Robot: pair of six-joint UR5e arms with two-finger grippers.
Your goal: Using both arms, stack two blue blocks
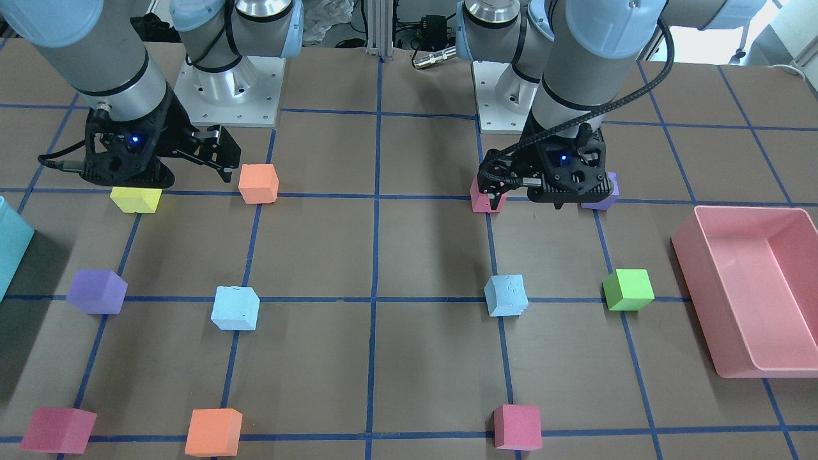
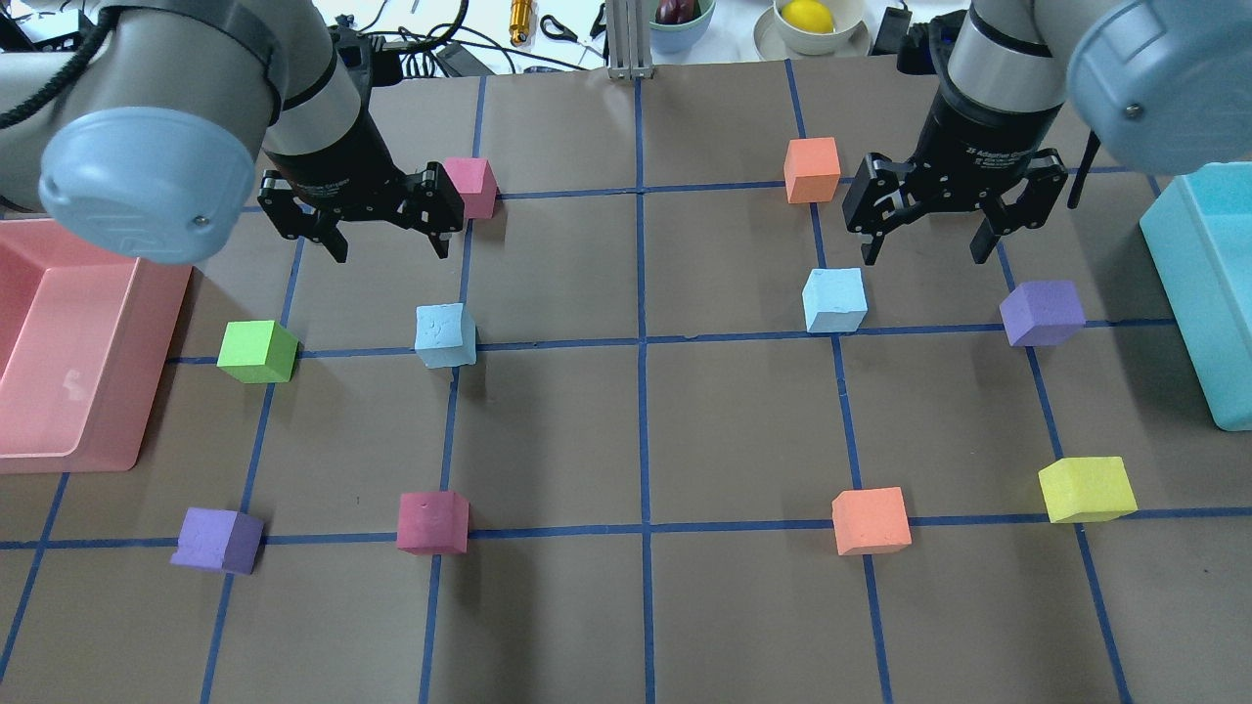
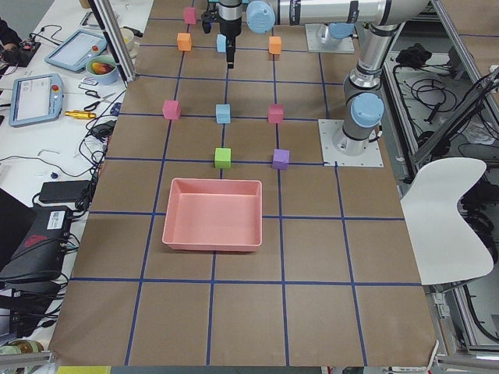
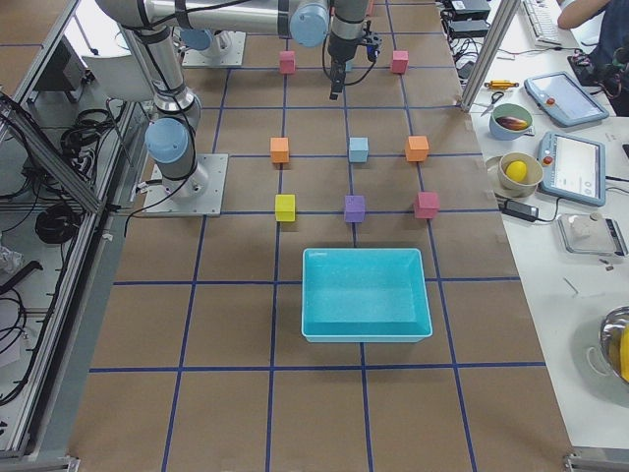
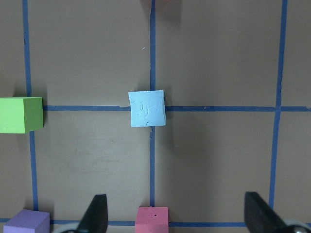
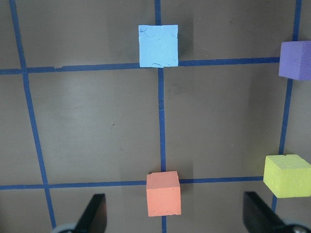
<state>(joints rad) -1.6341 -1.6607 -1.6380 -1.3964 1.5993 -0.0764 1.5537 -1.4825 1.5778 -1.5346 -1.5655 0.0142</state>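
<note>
Resting well apart on the bench, the left blue block and the right blue block are neither lifted nor stacked, while the left tool and the right tool hang near them, wide open and empty, so the whole task is left.

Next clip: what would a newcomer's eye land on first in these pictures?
Two silver arms hang above the table, the left arm and the right arm, both with jaws open and empty. Below, bright foam cubes sit on a blue tape grid, the left blue block and the right blue block lying apart, unstacked. A pink tray and a teal bin flank them.
</note>
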